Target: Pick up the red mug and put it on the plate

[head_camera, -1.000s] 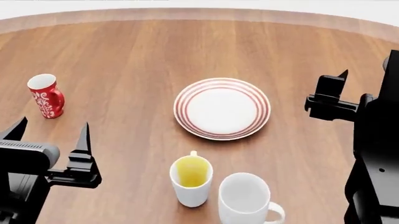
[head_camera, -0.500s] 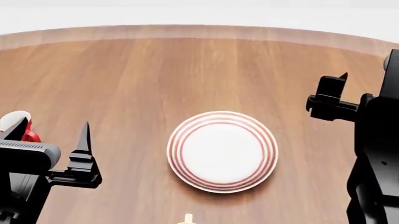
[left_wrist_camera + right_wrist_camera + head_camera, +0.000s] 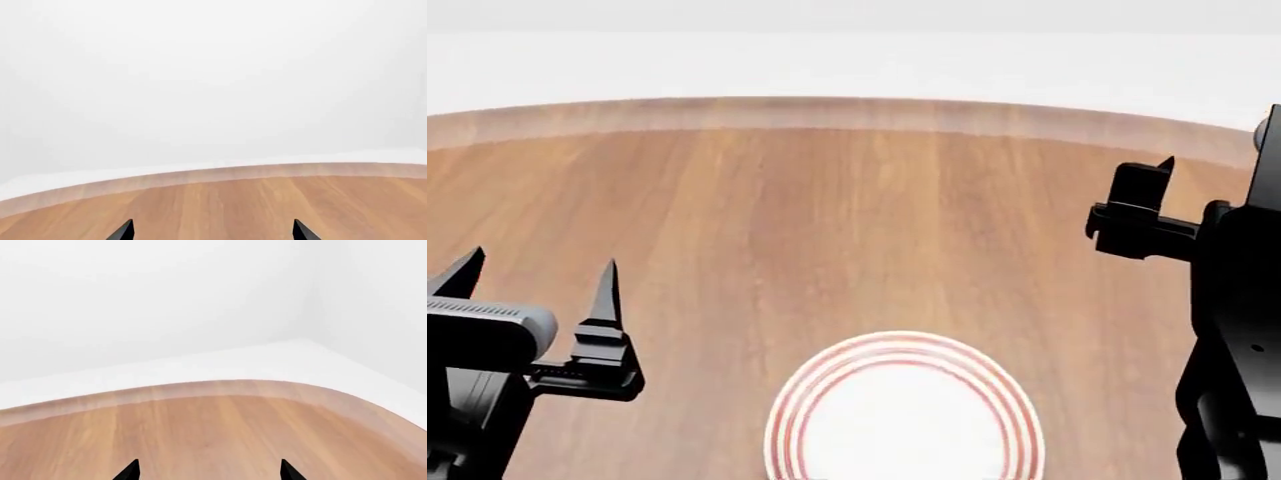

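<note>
Head cam shows the left hand [image 3: 531, 275] low at the near-left, its two pointed fingers spread wide w/ nothing between them, hovering above bare wood; the right hand [image 3: 1141, 215] is raised at the right edge, seen side-on, so I cannot tell from there how far it's open; the right wrist cam shows two dark tips [image 3: 130, 471] well apart w/ only wood between, so it reads as open and empty. Both arms look parked in a ready pose, prob. so the hands stay clear of the crockery until a grasp is lined up. The plate [image 3: 901, 420] sits near-centre on the tabletop [image 3: 827, 200], cut off by the near edge of the head view, white middle and red rings bare, nothing on it; it lies between the two hands and nearer than both. The red mug isn't visible in any current view; its spot can't be told; the head cam looks mostly at the far tabletop and the wall beyond, and both wrist cams show only wood, the far rim and white wall. So the mug vs. either hand can't be given; neither hand touches or holds it. Judging from this, the task is at the very start: mug not picked, plate waiting; next move prob. needs the view brought down onto the near tabletop to find the mug before either hand goes in.
</note>
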Motion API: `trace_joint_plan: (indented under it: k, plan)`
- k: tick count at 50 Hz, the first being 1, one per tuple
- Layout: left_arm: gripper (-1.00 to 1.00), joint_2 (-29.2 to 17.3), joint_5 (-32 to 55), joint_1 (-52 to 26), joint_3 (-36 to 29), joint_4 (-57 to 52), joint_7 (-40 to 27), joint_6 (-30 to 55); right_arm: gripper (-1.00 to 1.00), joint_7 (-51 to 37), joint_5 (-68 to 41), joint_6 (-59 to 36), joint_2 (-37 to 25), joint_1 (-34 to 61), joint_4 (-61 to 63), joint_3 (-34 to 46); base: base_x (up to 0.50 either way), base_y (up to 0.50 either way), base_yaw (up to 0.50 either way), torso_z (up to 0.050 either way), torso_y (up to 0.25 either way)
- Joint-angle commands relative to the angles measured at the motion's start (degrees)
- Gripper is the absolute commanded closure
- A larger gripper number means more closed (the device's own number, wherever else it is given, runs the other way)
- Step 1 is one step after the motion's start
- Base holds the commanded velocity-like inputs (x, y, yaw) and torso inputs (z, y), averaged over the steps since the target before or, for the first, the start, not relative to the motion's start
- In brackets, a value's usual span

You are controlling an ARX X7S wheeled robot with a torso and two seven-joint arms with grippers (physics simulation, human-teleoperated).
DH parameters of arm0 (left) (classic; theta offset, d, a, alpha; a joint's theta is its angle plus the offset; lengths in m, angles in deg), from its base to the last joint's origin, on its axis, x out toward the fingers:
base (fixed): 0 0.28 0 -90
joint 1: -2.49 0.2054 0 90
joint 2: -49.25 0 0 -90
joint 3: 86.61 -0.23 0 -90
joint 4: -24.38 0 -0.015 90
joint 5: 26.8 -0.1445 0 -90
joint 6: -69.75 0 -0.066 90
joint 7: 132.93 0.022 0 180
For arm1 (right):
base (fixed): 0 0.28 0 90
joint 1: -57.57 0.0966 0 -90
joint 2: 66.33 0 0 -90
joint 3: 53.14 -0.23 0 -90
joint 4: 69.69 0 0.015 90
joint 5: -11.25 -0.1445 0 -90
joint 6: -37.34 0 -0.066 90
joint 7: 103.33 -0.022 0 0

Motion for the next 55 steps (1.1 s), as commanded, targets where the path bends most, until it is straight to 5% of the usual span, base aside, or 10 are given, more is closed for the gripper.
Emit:
trace_joint_plan:
  k: [1, 20, 35, 55]
  plan:
    - [-1.0, -0.37, 0.2, 0.02, -0.49, -0.12, -0.36, -0.05, -1.0, -0.15, -0.29, -0.35, -0.23, -0.13, 0.29, -0.16, 0.5, 0.0, 0.0, 0.0, 0.0]
    - [-1.0, -0.39, 1.12, -0.03, 0.05, 0.73, -1.41, -0.32, -1.0, 0.4, 0.11, 2.39, -0.11, -0.36, -1.86, 1.57, 0.18, 0.0, 0.0, 0.0, 0.001]
    - [-1.0, 7.03, -5.13, -5.98, 13.41, 11.32, -25.56, -0.56, -1.0, 0.44, 0.03, 2.9, 0.35, -1.37, -2.75, 2.5, 0.0, 0.0, 0.0, 0.0, 0.0]
    - [-1.0, 6.3, -3.97, -7.14, 13.7, 15.84, -29.37, -2.03, -1.0, 0.83, -0.17, 4.18, 0.66, -1.57, -4.73, 3.44, 0.0, 0.0, 0.0, 0.0, 0.0]
